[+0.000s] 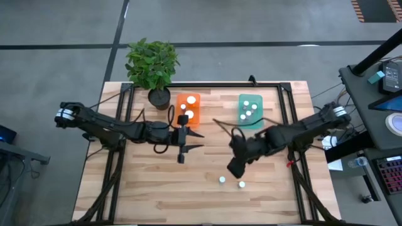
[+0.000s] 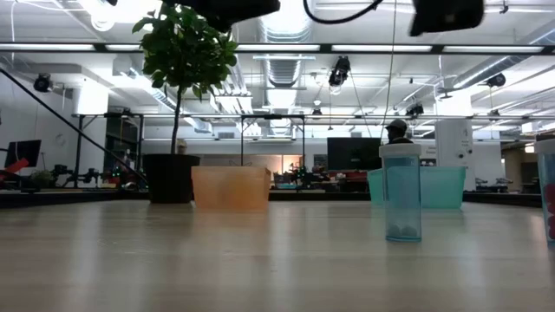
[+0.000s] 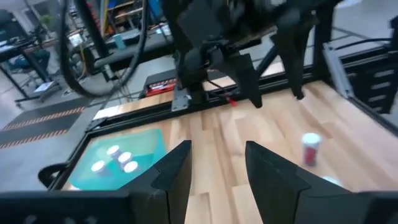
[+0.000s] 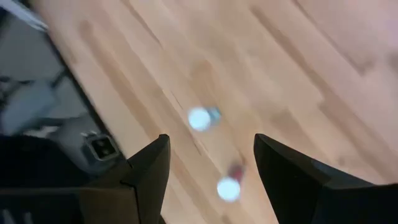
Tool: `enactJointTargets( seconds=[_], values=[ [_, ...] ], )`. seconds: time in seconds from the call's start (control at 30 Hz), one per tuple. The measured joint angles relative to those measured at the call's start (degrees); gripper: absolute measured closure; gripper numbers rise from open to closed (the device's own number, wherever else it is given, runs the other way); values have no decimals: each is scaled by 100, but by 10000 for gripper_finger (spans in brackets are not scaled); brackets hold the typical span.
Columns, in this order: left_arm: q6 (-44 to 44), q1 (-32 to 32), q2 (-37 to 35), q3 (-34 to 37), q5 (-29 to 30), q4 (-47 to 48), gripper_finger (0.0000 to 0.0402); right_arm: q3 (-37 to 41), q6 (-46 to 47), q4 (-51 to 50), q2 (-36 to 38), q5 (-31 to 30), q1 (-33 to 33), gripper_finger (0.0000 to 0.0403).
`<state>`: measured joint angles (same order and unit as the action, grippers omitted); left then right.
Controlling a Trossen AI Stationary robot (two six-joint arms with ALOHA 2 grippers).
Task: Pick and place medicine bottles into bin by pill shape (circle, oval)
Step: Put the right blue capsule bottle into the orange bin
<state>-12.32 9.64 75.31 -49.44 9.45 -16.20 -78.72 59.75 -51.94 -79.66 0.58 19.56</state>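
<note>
Below my open, empty right pincer, two little bottles with round white caps stand on bare wood near the front, more sit in the orange tub and teal tub, and my left pincer hangs open by the orange one.

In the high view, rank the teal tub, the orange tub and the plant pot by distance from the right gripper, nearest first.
From the right gripper, open above the table's near middle:
1. Teal tub, behind it, far right side.
2. Orange tub, far side, left of centre.
3. Plant pot, far left corner.
</note>
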Motion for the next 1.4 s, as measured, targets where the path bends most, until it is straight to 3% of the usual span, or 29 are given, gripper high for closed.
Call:
enactJointTargets(
  seconds=[0.23,0.6,1.4],
  values=[
    [-2,370,-227,62,0,24,269,-549,1190,-927,-888,215,584,184],
    [-4,591,-267,85,0,29,269,-557,2267,-1181,-1663,458,1121,184],
    [-60,585,-260,110,46,52,269,-544,2087,-993,-2527,440,1157,184]
  ],
)
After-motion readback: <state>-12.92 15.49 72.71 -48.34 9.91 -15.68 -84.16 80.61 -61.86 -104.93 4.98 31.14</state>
